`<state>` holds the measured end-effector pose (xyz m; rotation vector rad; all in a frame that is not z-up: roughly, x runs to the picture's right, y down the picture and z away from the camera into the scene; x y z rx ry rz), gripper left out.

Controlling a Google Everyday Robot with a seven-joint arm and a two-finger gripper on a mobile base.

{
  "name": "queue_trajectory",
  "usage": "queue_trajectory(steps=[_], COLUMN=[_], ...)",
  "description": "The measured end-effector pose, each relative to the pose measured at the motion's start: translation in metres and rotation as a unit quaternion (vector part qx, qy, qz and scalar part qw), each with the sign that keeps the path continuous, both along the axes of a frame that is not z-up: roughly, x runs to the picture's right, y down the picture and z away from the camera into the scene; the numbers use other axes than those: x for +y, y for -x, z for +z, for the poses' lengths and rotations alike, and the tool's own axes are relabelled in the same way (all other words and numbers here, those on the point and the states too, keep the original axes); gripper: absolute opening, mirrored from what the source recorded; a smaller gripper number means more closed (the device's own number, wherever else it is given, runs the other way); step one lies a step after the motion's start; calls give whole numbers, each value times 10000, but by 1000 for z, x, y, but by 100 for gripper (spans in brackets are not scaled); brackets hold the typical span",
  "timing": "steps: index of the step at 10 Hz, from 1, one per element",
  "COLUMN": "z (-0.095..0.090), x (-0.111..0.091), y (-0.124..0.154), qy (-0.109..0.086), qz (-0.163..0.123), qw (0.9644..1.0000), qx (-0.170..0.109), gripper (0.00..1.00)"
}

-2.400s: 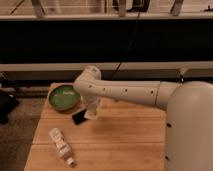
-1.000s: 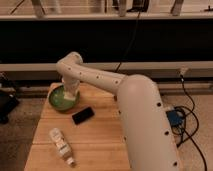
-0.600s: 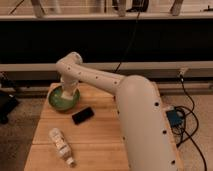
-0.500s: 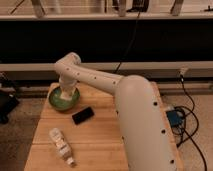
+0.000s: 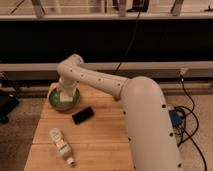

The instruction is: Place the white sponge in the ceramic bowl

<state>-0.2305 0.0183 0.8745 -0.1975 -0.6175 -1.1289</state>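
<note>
The gripper (image 5: 64, 95) hangs inside the ceramic bowl (image 5: 54, 102) at the table's far left corner; its grasp cannot be told. The white sponge cannot be made out, presumably there beneath the arm. Risks: if the sponge is held, releasing off-centre drops it over the rim, or the wrist catches the rim on withdrawal, shoving the bowl off the edge.

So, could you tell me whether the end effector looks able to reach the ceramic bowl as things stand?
Probably yes: the end effector already hangs over the ceramic bowl at the table's far left, nothing visibly between them.
</note>
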Motion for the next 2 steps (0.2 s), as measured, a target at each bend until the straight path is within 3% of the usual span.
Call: queue_trajectory(steps=[2], z=[-1], x=[-1], y=[3], qy=[76], qz=[-158], qw=[9995], qx=[257], gripper=[74])
